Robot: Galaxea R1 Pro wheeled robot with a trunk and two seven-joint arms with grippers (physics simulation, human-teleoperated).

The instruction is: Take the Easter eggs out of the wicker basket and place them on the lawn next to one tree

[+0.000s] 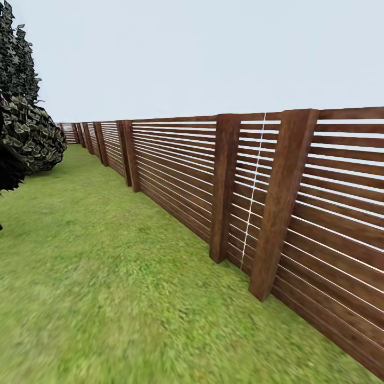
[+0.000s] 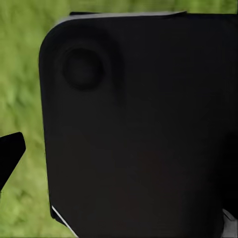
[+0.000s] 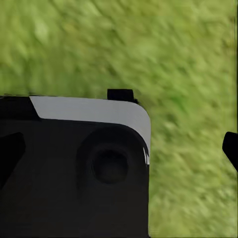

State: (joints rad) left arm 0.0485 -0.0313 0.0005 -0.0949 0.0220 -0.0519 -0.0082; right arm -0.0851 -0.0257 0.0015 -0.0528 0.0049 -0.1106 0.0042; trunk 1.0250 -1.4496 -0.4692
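No egg and no basket appears in these pictures, so where the three Easter eggs and the wicker basket lie cannot be told from here. From the head, a wide, mottled green lawn (image 1: 106,266) runs along a brown slatted wooden fence (image 1: 277,202) with thick upright posts, under a pale grey sky. A dark, leafy conifer-like tree (image 1: 24,128) stands at the left edge, which would do, as the task allows any tree.

Each wrist camera looks down on blurred grass past a black rounded body panel (image 2: 139,139) of the robot. Dark finger tips of the left gripper (image 2: 10,153) and the right gripper (image 3: 230,148) poke in at the frame edges, but how wide either stands, or whether it carries anything, I cannot tell.

Judging by the task alone, the eggs should be light, rigid and smooth, apt to slip or roll on grass. A hold across the widest middle of the shell, with gentle pressure, would likely be safest. The robot seems to be travelling or searching.
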